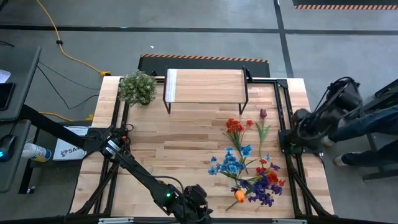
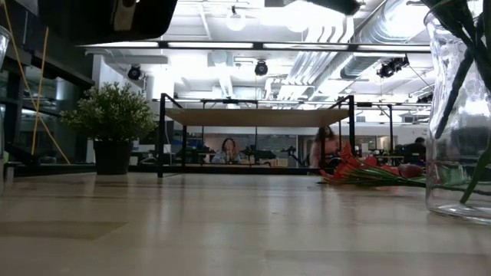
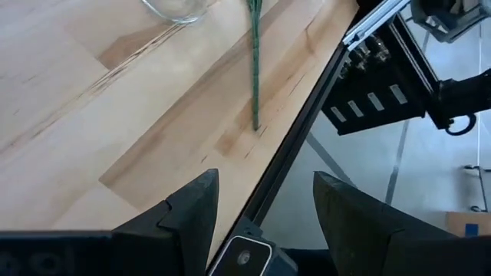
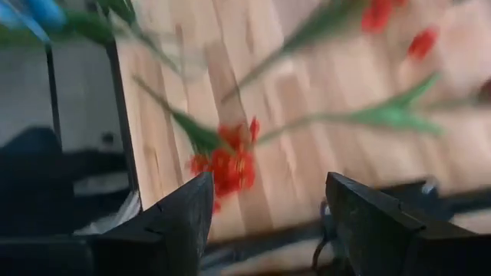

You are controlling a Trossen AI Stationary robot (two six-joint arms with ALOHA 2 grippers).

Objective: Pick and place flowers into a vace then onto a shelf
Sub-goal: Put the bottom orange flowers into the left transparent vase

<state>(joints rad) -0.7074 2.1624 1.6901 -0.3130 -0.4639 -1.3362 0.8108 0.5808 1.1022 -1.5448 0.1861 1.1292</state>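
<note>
Some flowers in glass vase, others loose on table (image 1: 180, 149) (shelf (image 1: 204, 84) bare), both tools open.

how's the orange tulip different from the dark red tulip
The orange tulip is in the glass vase near the table's front edge, beside the purple and blue blooms; the dark red tulip lies farther back, near the shelf, apart from the pile. The orange bloom is bright and looks fuller; the dark red one is smaller and dull. Only the dark red one lies flat on the table; both have green stems.
</note>
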